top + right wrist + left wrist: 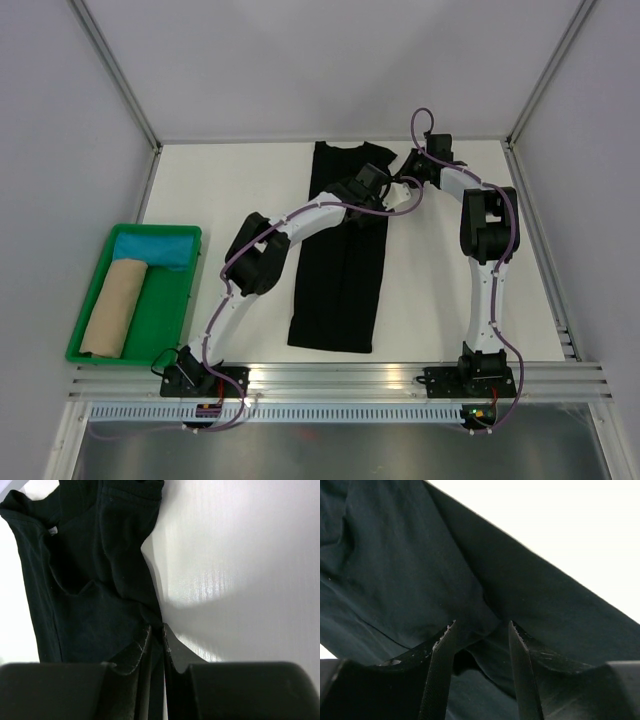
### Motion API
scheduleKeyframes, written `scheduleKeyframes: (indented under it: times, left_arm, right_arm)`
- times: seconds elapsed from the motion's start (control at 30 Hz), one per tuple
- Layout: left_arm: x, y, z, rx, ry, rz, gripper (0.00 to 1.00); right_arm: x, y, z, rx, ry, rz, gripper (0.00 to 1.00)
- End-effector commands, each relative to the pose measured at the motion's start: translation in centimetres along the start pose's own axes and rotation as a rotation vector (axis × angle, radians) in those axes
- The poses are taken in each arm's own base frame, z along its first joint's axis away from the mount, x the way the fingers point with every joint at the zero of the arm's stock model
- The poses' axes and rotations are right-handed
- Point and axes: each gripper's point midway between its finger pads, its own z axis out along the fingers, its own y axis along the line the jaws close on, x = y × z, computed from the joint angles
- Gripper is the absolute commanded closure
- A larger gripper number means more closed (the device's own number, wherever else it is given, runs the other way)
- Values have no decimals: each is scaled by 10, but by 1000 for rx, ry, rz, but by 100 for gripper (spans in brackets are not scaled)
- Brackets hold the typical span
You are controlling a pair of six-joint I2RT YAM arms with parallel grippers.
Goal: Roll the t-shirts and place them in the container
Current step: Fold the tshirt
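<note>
While left pincer point(480, 626), right pincer point(156, 626) close on far end, black t-shirt point(335, 290) runs near-far, hem nearest.

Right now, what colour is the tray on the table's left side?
Green. The tray shows best in the top external view.

White table point(230, 190), pale grey walls point(330, 60), metal corner posts point(113, 70)

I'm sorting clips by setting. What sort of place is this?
Probably a robotics lab cell: bare white panels in aluminium framing around a white table, and the left arm and right arm, bolted to a rail, working a black t-shirt.
</note>
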Motion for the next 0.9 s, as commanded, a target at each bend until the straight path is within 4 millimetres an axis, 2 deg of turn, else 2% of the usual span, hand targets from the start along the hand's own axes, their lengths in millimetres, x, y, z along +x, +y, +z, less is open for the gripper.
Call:
scheduleKeyframes:
  times: [0.0,0.23,0.33,0.4,0.53,0.73,0.87]
  left_arm:
    - [-16,9,5,-45,-49,-55,50]
    - [-17,9,11,-44,-60,-63,61]
    - [-18,10,10,-46,-64,-74,69]
    - [-19,10,9,-47,-69,-92,78]
    - [-31,15,-5,-44,-103,-139,92]
    - [-32,22,-15,-19,-130,-243,98]
    - [-21,33,-14,-26,-121,-301,98]
  right_arm:
    - [-14,12,-8,-16,-44,-34,83]
    - [-15,16,-9,-20,-47,-48,97]
    - [-20,18,-13,-17,-61,-60,99]
    - [-24,18,-16,-6,-73,-72,100]
    - [-30,28,-22,-7,-95,-96,100]
    - [-41,47,-29,-20,-132,-115,100]
    - [-41,60,-29,-38,-135,-122,100]
